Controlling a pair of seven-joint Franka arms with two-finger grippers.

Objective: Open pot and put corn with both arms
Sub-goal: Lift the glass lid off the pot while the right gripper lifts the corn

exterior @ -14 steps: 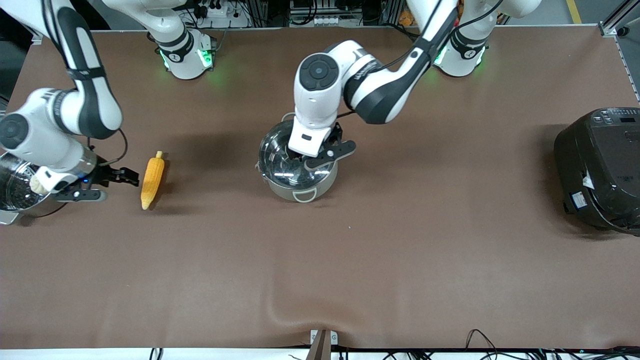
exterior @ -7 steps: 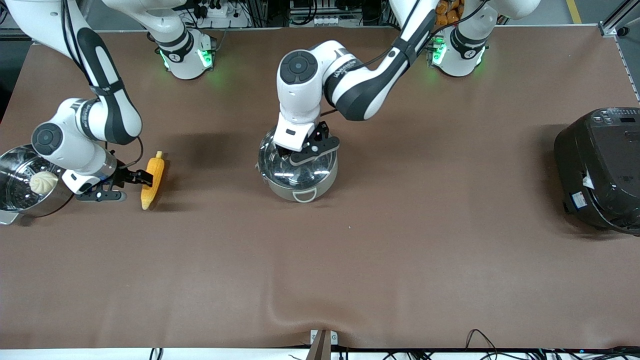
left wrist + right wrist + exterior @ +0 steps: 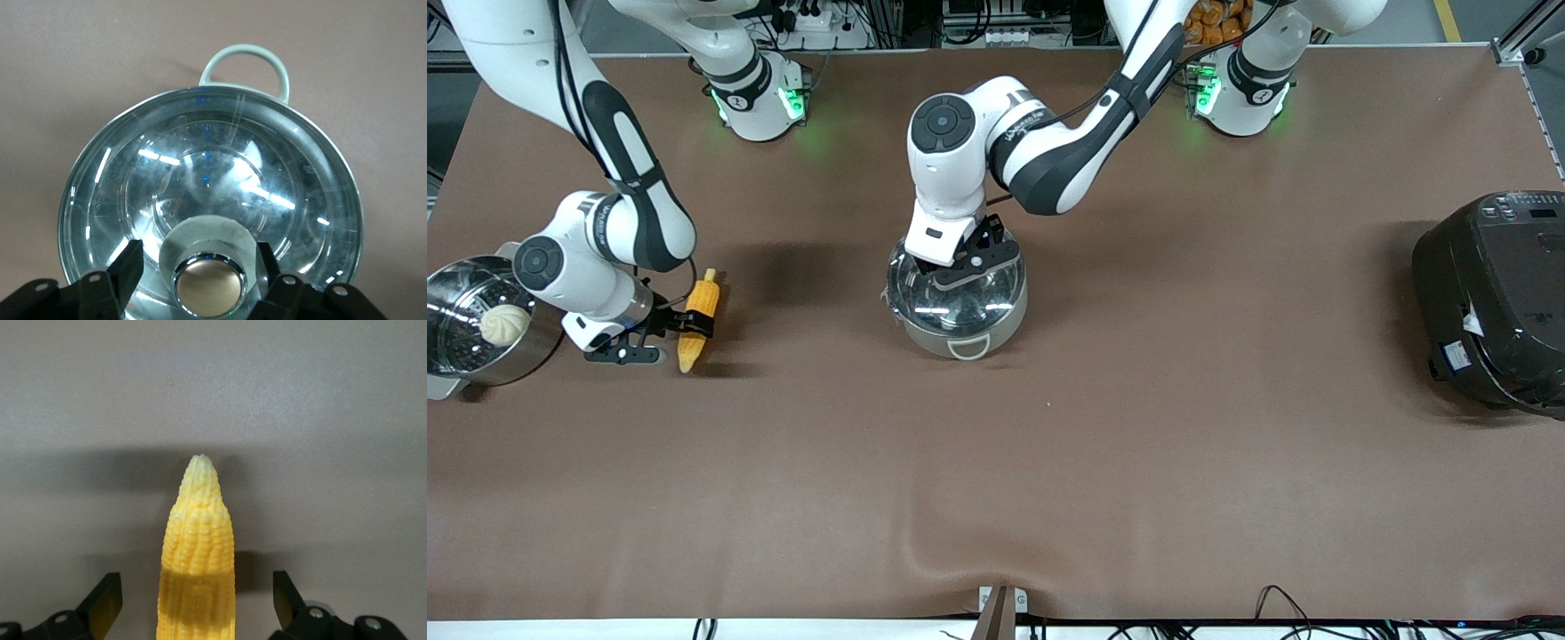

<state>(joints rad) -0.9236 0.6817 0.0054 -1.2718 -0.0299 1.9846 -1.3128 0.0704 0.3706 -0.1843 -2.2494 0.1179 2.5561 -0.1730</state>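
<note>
The steel pot (image 3: 925,335) stands mid-table with its glass lid (image 3: 1000,284) on. My left gripper (image 3: 961,268) is down over the lid, open, its fingers (image 3: 127,265) on either side of the copper-coloured knob (image 3: 209,285) with small gaps. A pale grey loop handle (image 3: 245,59) shows in the left wrist view. The yellow corn (image 3: 705,298) lies on the table toward the right arm's end. My right gripper (image 3: 684,332) is open and low, straddling the cob's middle. In the right wrist view the corn (image 3: 198,540) lies between the fingers (image 3: 107,600) without touching them.
A steel steamer pot (image 3: 445,283) with a white bun (image 3: 504,324) stands at the right arm's end, close to the right wrist. A big black rice cooker (image 3: 1494,293) stands at the left arm's end. The brown cloth (image 3: 996,480) nearer the front camera is bare.
My right gripper has moved from beside the steamer pot toward the corn and now straddles it. My left gripper has shifted over the lid and come down round the knob.
</note>
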